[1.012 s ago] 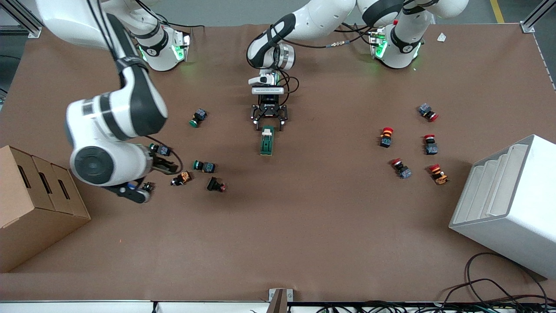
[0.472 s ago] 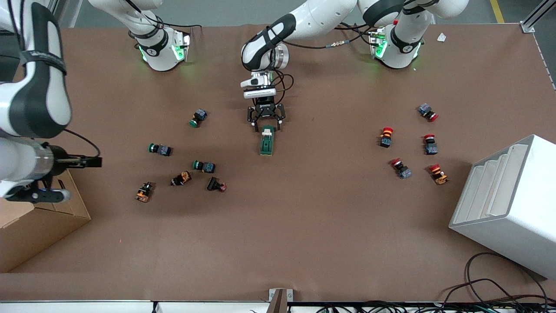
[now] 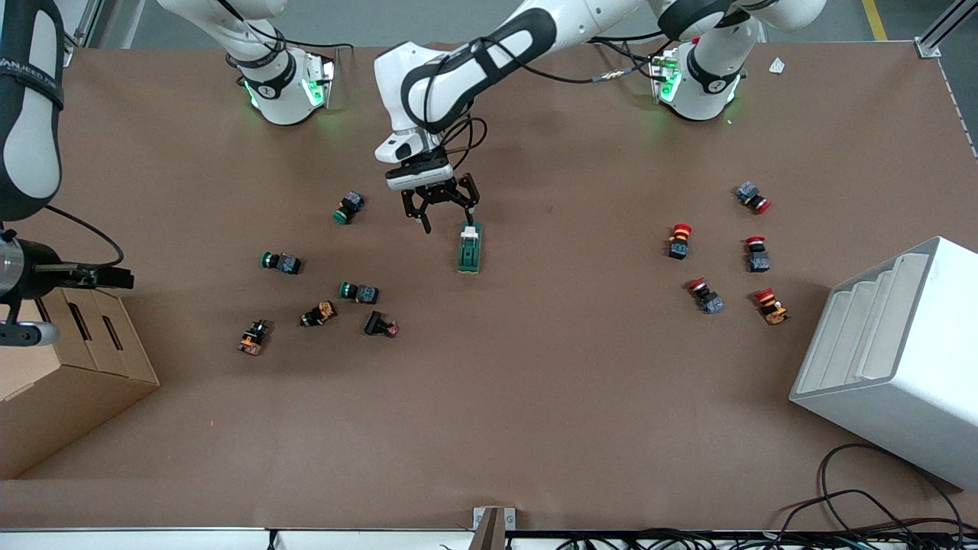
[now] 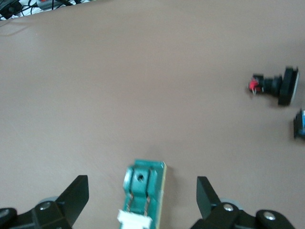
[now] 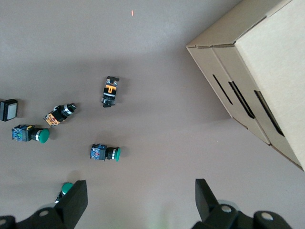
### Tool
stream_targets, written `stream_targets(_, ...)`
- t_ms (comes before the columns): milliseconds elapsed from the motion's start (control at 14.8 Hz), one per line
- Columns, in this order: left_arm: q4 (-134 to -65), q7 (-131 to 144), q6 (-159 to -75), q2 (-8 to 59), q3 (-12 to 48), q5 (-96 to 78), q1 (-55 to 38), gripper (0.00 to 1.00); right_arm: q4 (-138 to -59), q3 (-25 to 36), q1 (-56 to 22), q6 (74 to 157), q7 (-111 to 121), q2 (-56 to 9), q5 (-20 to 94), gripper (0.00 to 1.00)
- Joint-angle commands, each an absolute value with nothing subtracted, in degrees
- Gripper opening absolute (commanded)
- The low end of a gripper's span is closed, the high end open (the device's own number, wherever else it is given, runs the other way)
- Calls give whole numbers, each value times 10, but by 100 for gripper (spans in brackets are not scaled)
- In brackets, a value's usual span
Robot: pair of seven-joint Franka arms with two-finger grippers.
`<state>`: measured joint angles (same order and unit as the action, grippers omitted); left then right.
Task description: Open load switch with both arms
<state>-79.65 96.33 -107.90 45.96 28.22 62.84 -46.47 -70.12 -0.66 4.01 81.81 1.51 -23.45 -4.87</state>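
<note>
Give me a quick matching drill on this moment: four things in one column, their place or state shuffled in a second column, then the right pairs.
Things:
1. load switch
2. left gripper
3. right gripper
4. cardboard box

Places or states:
A. open, up by the cardboard box
B. at the right arm's end of the table
C. open, just by the switch's white toggle end
D. flat on the table near its middle, held by nothing

Pairs: 1-D, 2-C, 3-A, 4-B

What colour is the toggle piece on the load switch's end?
White, on the dark green load switch; the front view shows it best, by the open left hand.
</note>
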Motion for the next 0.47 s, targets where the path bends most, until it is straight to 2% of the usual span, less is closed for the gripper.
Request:
stream_targets(0, -805, 922, -1082, 410, 287, 551, -441, 100, -704, -24, 47, 815, 21, -226, -60, 100)
stream_targets(405, -802, 718, -1062, 289, 285, 324, -346, 100, -664, -26, 44, 759, 13, -226, -12, 100)
